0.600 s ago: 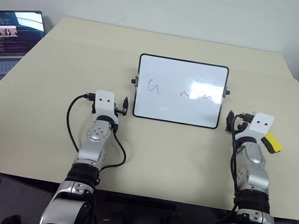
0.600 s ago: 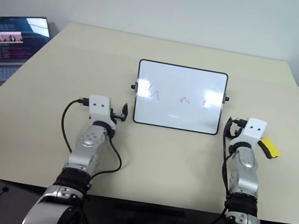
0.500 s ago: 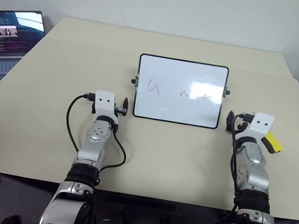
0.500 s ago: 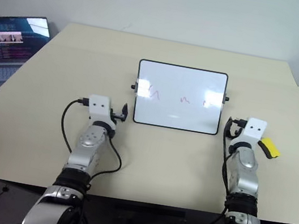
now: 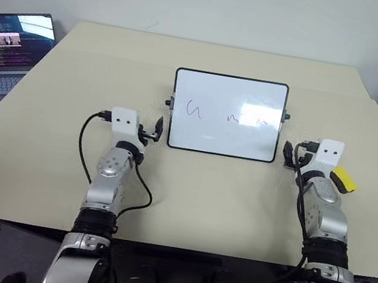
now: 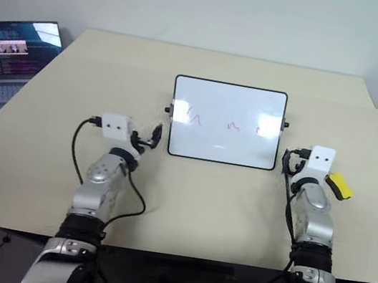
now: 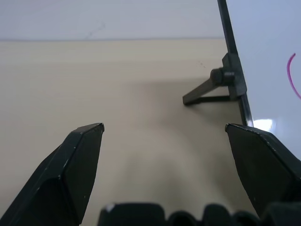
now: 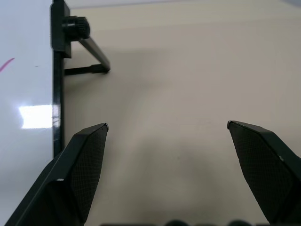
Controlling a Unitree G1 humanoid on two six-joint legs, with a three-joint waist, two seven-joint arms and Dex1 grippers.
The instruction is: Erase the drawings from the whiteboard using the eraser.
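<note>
Left eye view showed the whiteboard (image 5: 227, 115) standing propped at the middle of the table (image 5: 46, 125), with the drawings (image 5: 228, 116) on it: one dark loop and two reddish squiggles. My left gripper (image 7: 164, 136) hung by the board's left edge, jaws spread wide on nothing. My right gripper (image 8: 167, 134) hung by its right edge, jaws equally wide and empty. The eraser (image 5: 343, 179) lay on the table just right of my right wrist. A laptop (image 5: 5, 45) sat at the far left.
</note>
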